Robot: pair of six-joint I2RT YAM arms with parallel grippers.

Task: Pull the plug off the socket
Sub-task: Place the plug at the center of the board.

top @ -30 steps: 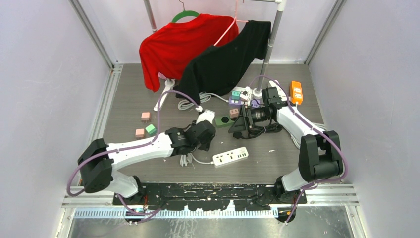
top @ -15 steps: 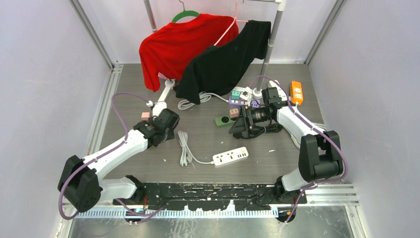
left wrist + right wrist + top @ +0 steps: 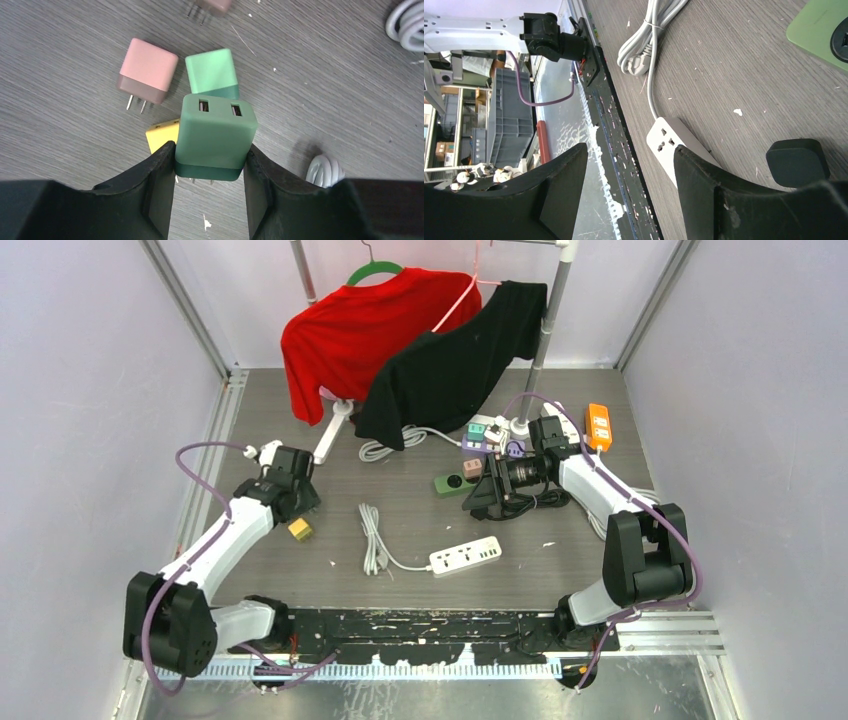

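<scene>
Plug [image 3: 216, 135], green USB charger cube, looks light, rigid, smooth, pinched on its flat sides by left hand [image 3: 209, 154]; right hand [image 3: 630, 152] open, holding nothing

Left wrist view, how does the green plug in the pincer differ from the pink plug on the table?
The green plug is held in the left pincer; the pink plug lies loose on the table. The green plug shows two USB slots; the pink plug's visible faces show none. Both are two-tone cubes, darker at the prong end.
</scene>
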